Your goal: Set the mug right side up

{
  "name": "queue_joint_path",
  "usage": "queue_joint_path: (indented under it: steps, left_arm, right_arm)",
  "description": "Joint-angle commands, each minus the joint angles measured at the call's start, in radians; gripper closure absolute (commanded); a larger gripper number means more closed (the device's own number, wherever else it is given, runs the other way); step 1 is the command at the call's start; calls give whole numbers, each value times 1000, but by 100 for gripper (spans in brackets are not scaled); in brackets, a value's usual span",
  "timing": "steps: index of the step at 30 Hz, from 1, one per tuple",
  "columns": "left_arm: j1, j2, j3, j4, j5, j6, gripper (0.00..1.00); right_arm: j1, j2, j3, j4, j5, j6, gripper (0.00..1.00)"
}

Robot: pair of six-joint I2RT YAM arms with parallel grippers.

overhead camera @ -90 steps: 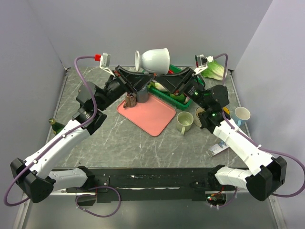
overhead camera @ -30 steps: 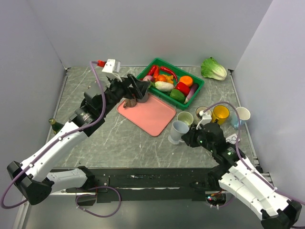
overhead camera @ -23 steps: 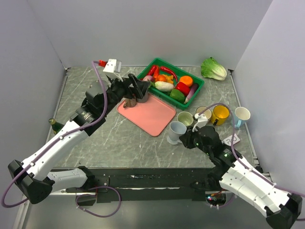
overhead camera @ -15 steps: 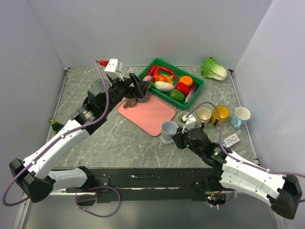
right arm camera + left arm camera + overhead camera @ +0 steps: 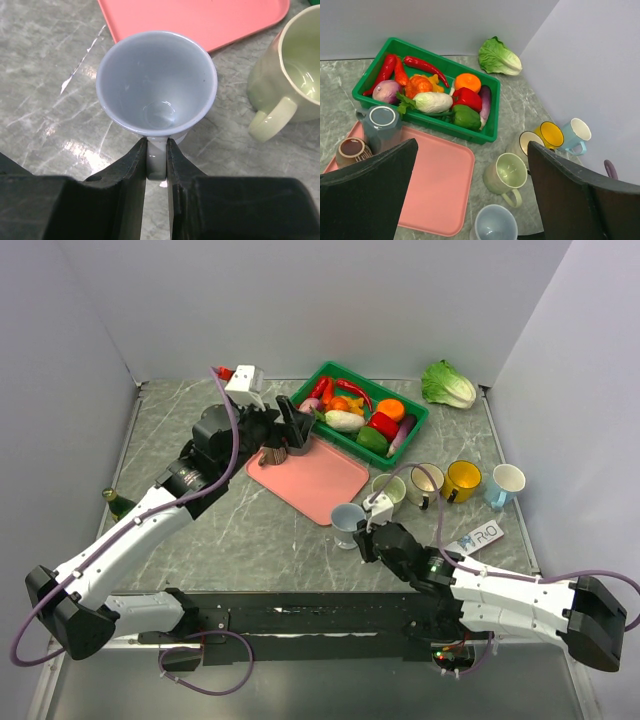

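While the left tool [image 5: 472, 147] hangs spread, the right tool [image 5: 156, 150] pinches the mug [image 5: 156, 90] (by its handle).

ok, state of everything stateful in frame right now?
grey-blue mug: mouth up, empty.
right gripper: shut on the grey-blue mug's handle.
left gripper: open, holding nothing, above the pink tray.
green mug: upright, empty.
yellow mug: upright.
light blue mug: upright.
dark grey mug: on the pink tray, looks upside down.
green crate: full of vegetables.
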Motion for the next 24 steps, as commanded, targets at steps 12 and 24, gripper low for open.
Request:
queue_joint_path:
  steps: [12, 24]
  left_arm:
    - [42, 0, 22, 14, 16, -4, 4]
    - [82, 0, -5, -26, 6, 26, 4]
  right_arm:
    - [19, -64, -68, 82, 46, 54, 42]
    - [20, -228, 10, -65, 59, 123, 0]
